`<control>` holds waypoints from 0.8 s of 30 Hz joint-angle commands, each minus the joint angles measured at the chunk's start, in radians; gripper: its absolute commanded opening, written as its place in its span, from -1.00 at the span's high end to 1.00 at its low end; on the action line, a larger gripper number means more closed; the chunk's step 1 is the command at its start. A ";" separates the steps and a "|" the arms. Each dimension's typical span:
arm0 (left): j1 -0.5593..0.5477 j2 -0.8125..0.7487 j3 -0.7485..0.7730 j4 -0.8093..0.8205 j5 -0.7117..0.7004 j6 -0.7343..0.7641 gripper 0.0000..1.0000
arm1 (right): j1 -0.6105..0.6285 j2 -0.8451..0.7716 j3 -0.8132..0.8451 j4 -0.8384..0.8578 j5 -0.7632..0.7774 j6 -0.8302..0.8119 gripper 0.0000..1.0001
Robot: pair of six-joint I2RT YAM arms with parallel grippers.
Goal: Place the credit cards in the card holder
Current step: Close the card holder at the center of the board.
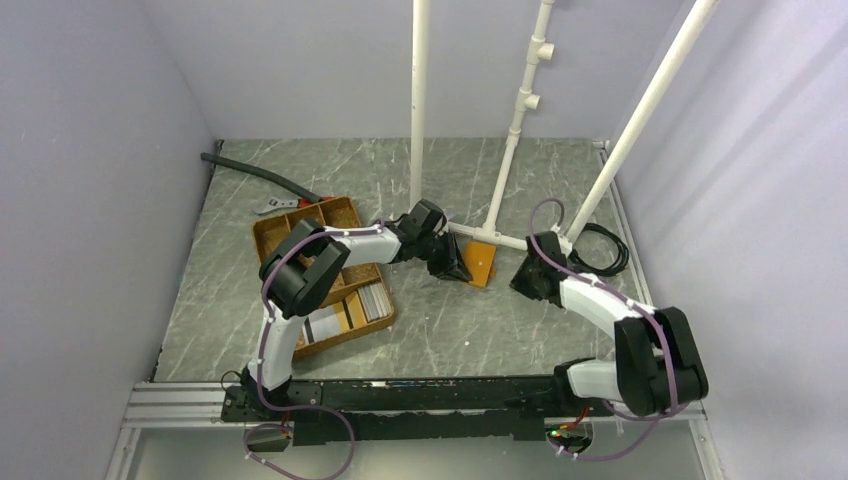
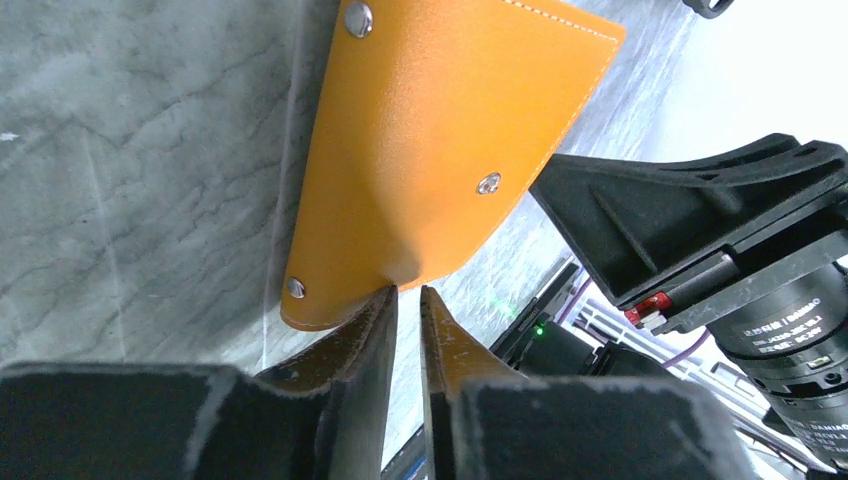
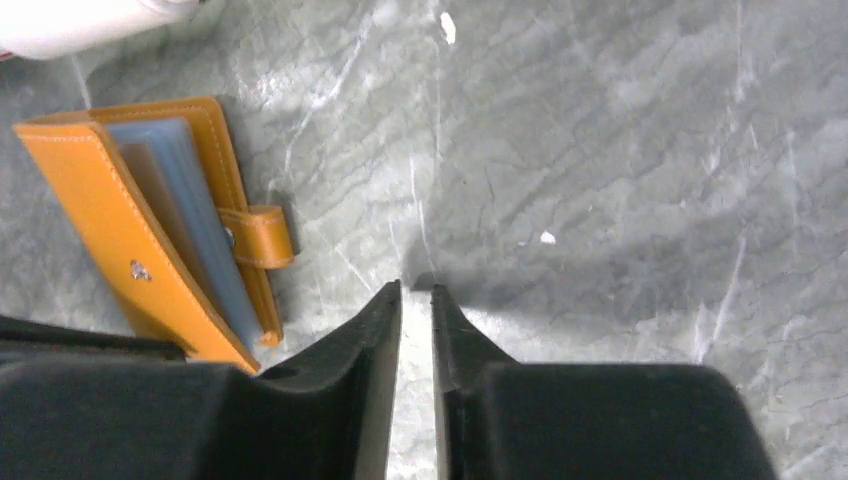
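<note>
The orange card holder (image 1: 481, 262) lies on the marble table, against the white pipe base. In the right wrist view the card holder (image 3: 120, 225) is partly open, its cover raised over bluish inner sleeves. My left gripper (image 1: 455, 268) is at its left edge. In the left wrist view the fingertips (image 2: 382, 305) touch the dented edge of the card holder (image 2: 430, 150); the jaws are nearly together with nothing between them. My right gripper (image 1: 522, 283) hovers just right of the holder, slightly open and empty (image 3: 416, 287). The credit cards (image 1: 374, 300) lie in the brown tray.
The brown woven divided tray (image 1: 300, 232) stands left of the holder, under my left arm. White pipe posts (image 1: 417, 110) and their base bar (image 1: 500, 238) stand behind it. A black hose (image 1: 255, 172) lies at the back left and a cable coil (image 1: 603, 250) at the right.
</note>
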 commanded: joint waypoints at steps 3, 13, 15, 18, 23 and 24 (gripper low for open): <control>0.021 -0.013 -0.019 0.014 -0.006 0.074 0.43 | -0.045 -0.078 -0.026 0.133 -0.160 -0.115 0.27; 0.019 -0.026 0.126 -0.014 0.073 0.162 0.63 | -0.051 0.055 0.042 0.174 -0.248 -0.194 -0.03; 0.018 -0.009 0.150 -0.007 0.084 0.162 0.70 | -0.051 0.039 0.029 0.196 -0.258 -0.192 0.00; 0.018 0.034 0.188 0.008 0.091 0.151 0.82 | -0.051 0.023 0.020 0.225 -0.271 -0.190 0.04; 0.018 0.118 0.219 0.015 0.100 0.126 1.00 | -0.050 0.095 0.067 0.215 -0.262 -0.206 0.06; 0.019 0.128 0.222 -0.003 0.090 0.129 1.00 | -0.048 0.108 0.074 0.207 -0.257 -0.208 0.06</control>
